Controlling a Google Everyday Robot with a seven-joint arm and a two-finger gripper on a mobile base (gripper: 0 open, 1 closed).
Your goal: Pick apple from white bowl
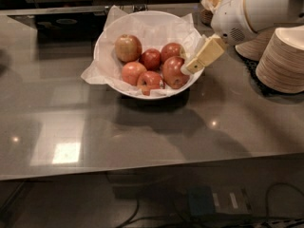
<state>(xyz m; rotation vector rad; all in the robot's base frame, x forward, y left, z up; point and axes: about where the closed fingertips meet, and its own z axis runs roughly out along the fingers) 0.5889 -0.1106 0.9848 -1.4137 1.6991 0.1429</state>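
The white bowl [183, 87], lined with crumpled white paper, stands on the grey counter at the back centre. The apple [128, 48], the palest and largest one, yellowish-tan with a red blush, lies at the bowl's back left. Several smaller red apples [151, 59] and a big dark-red apple [175, 72] lie to its right and front. My gripper [194, 65], cream-coloured on a white arm, reaches in from the upper right. Its tip is at the bowl's right rim, next to the dark-red apple and well right of the pale apple.
A stack of cream paper plates [283, 61] stands at the right edge, with another stack [254, 44] behind the arm. A glass jar [209, 1] is at the back right. The counter's front edge [142, 172] runs across, with cables below.
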